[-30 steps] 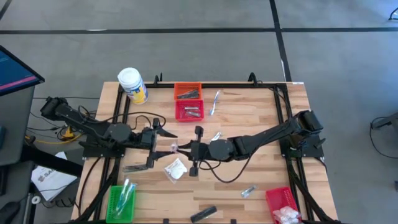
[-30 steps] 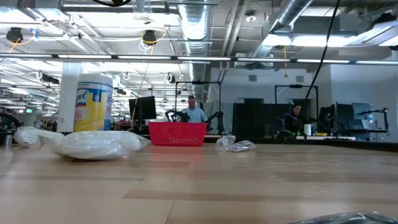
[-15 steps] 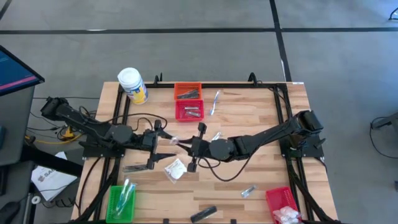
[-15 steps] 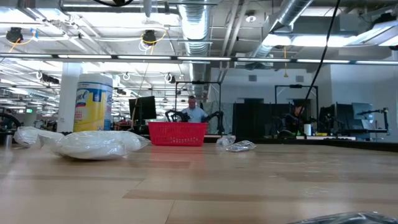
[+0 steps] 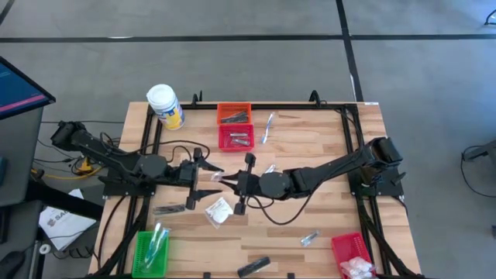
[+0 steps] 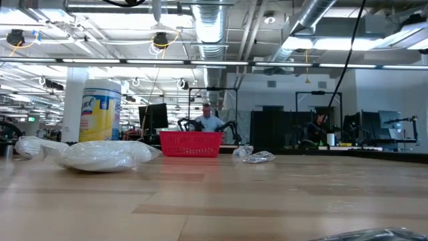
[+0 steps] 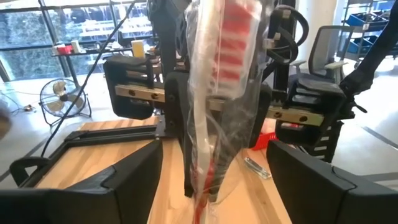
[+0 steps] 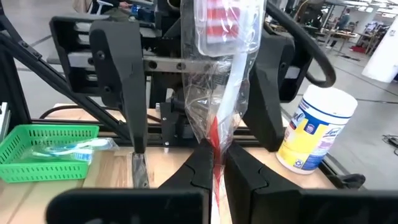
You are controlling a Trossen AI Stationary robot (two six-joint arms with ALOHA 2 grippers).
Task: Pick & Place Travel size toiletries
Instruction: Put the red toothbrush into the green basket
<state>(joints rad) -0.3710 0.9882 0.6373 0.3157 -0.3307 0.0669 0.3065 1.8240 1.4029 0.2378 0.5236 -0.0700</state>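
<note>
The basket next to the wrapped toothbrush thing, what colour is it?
Green. The basket shows best in the right wrist view, holding a clear-wrapped stick.

An open lab: exposed ceiling ducts (image 6: pixel 207 27), monitor-lined workstations (image 6: pixel 281 130), concrete floor (image 5: pixel 248 62).

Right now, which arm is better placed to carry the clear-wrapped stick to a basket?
Right. Its tool is shut on the clear-wrapped stick, while the left tool is open around it, gripping nothing.
</note>
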